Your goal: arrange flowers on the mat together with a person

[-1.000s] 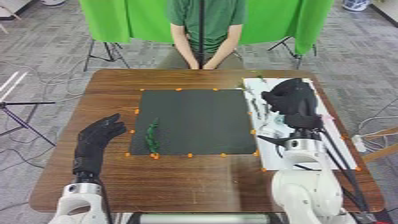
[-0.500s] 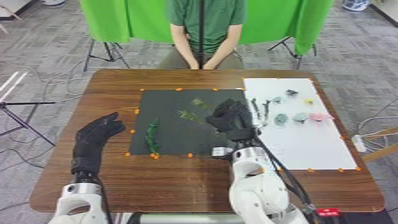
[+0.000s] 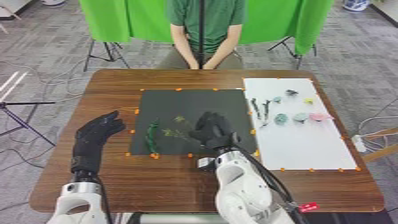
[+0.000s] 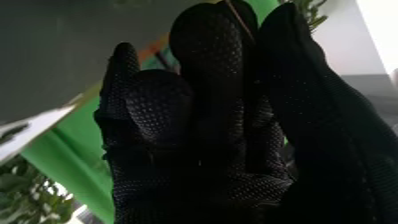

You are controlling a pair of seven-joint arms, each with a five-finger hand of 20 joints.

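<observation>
My right hand (image 3: 215, 132) is over the right part of the black mat (image 3: 200, 100), its fingers curled round the stem of a light green sprig (image 3: 174, 134) that spreads out to the left of it. In the right wrist view, my right hand (image 4: 213, 110) pinches a thin brown stem (image 4: 237, 17) between fingers and thumb. A darker green leafy stem (image 3: 152, 137) lies upright along the mat's left side. My left hand (image 3: 99, 131) hovers left of the mat, its fingers relaxed.
On the white sheet (image 3: 306, 145) at the right are dark twigs (image 3: 266, 111), pale green pieces (image 3: 281, 119), a pink flower (image 3: 321, 116) and a small yellow one (image 3: 308, 101). Orange markers edge the mat and sheet.
My right hand has moved left from the white sheet onto the mat, carrying the light green sprig, then slightly farther left and nearer. The left hand has kept still.
</observation>
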